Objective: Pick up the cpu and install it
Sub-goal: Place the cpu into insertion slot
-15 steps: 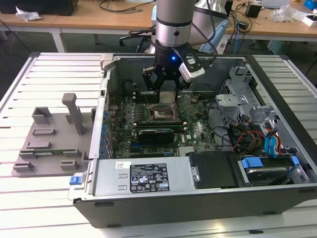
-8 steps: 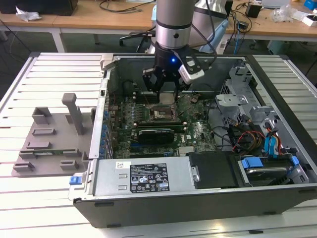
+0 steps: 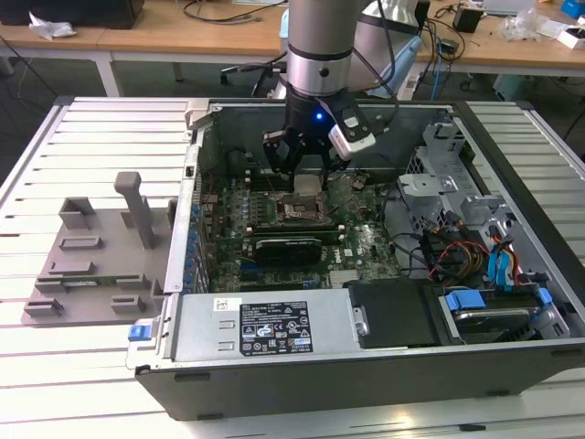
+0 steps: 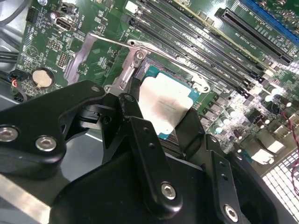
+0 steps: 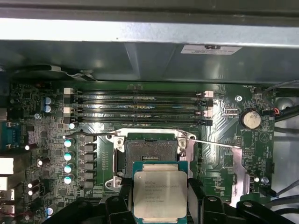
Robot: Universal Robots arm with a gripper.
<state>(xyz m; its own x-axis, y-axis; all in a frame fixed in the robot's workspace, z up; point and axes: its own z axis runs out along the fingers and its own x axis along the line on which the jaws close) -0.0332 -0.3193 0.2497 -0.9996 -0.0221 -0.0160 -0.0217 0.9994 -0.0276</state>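
The pincer (image 5: 160,199) is clamped on the cpu (image 5: 160,192), its black fingers (image 5: 122,198) pressed against two opposite edges of the chip; the silver-grey top faces up in both wrist views, with a thin teal rim showing around it; in the exterior view the pincer (image 3: 307,176) hangs inside the computer case (image 3: 366,370) with the cpu (image 3: 308,183) between its tips, clear of the board; the socket (image 5: 149,150) lies just beside the chip and is not yet filled, its dark contact field uncovered inside a metal frame; a thin lever (image 5: 215,143) stands out from that frame; past the socket run the long memory slots (image 5: 140,109), and a coin battery (image 5: 250,119) sits on the green motherboard (image 3: 370,247) nearby; a long black card (image 3: 288,248) lies across the board near the socket (image 3: 300,212); the case rests on a white slatted counter (image 3: 91,375); a grey holder plate (image 3: 91,261) lies on the counter at the exterior view's left.
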